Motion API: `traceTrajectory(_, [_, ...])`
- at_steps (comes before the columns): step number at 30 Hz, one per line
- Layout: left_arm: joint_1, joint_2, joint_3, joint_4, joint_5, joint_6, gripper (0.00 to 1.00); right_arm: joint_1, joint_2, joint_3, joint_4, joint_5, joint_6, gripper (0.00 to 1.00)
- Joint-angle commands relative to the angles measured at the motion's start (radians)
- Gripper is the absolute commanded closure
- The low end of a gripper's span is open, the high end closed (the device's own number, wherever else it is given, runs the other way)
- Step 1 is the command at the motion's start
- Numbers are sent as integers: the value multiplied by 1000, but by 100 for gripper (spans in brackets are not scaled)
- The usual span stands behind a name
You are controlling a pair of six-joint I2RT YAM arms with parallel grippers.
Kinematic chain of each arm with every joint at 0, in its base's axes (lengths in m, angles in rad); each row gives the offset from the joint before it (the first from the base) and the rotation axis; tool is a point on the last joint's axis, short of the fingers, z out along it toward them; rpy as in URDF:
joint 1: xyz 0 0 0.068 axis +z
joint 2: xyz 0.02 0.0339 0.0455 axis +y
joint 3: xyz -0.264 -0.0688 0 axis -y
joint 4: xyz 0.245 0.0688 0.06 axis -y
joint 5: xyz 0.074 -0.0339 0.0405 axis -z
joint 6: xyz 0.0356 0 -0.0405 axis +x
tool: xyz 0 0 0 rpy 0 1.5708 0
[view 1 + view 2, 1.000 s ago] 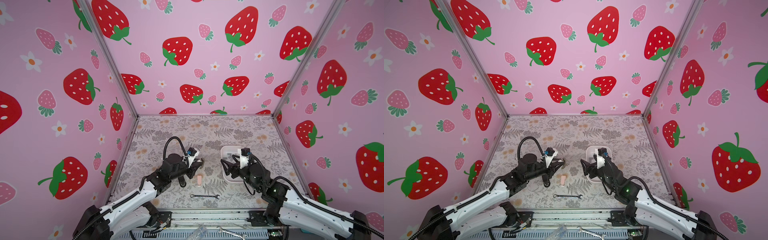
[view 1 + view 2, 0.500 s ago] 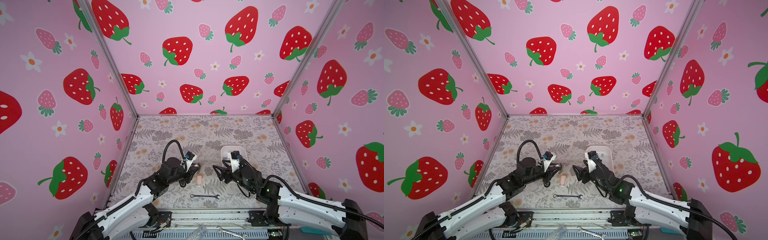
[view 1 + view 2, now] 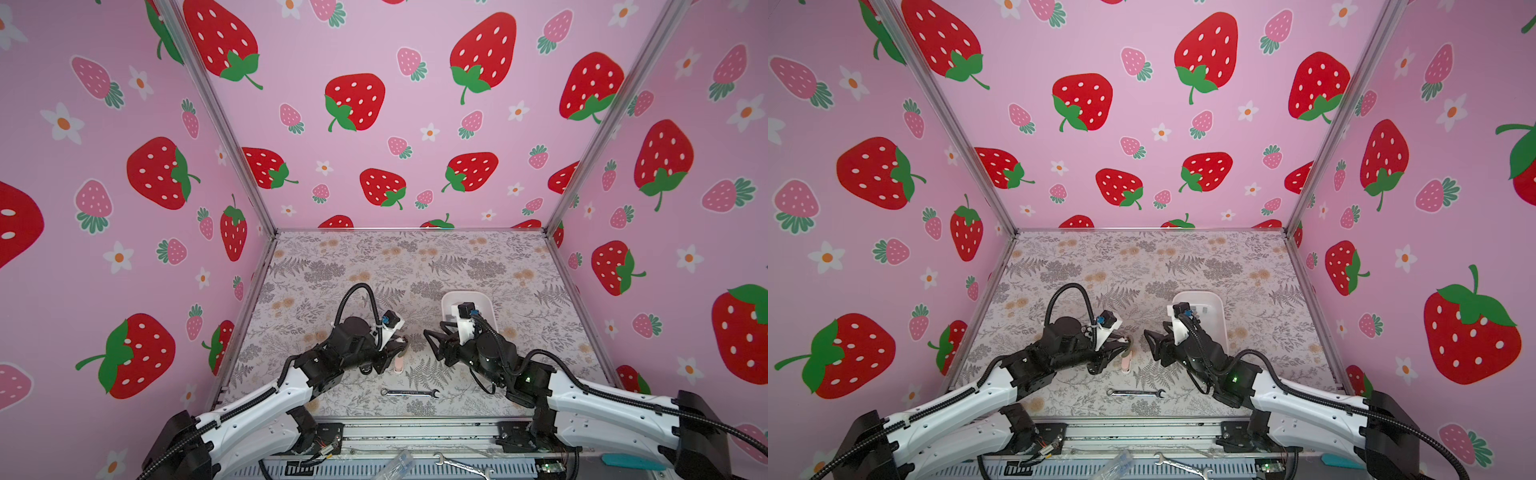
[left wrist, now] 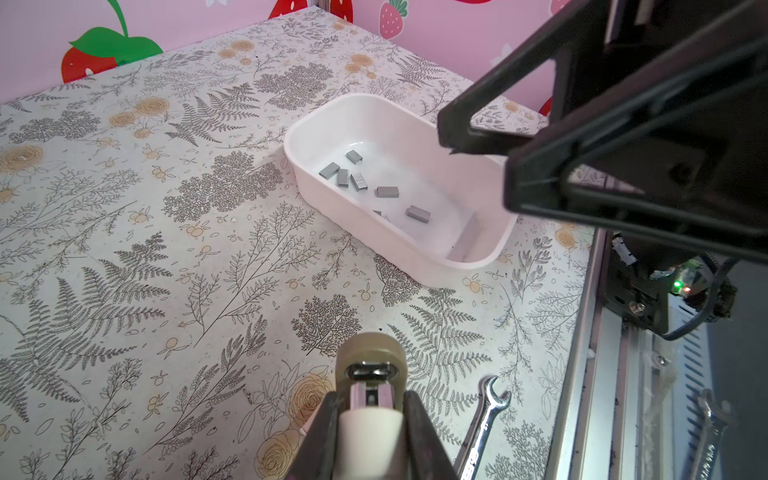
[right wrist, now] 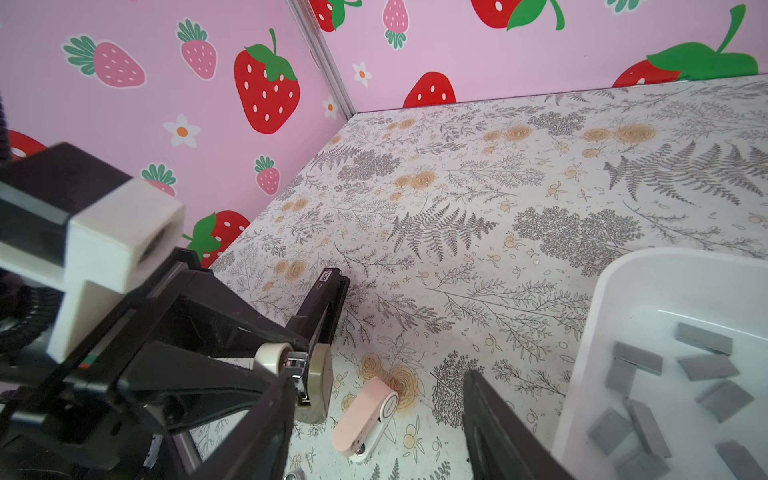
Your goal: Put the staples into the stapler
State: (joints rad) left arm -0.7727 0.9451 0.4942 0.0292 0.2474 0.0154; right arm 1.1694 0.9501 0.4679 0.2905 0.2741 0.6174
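In both top views the left tool [image 3: 397,344] is clamped on a beige stapler [image 3: 1128,340] over the middle of the counter [image 3: 374,257]. A pink stapler [image 3: 399,365] lies on the counter just beside it, and a wrench [image 3: 409,392] lies near the front edge. The right tool [image 3: 431,345] faces the left one, jaws apart and holding nothing. The left wrist view shows the staples [image 4: 358,181] loose in a white tray [image 4: 365,96] toward the counter's right edge. In the right wrist view the tray sits just beside the spread jaws.
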Motion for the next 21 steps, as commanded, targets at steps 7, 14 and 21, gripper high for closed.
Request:
traceTrajectory(7, [-69, 0, 61, 34, -12, 64, 100, 7, 54, -13, 87, -56, 60, 38])
traceTrajectory(14, [-111, 20, 84, 20, -60, 74, 100, 8, 85, -19, 108, -84, 91, 41])
traceTrajectory(21, [-133, 23, 103, 31, -71, 86, 100, 9, 112, -62, 145, -89, 134, 47])
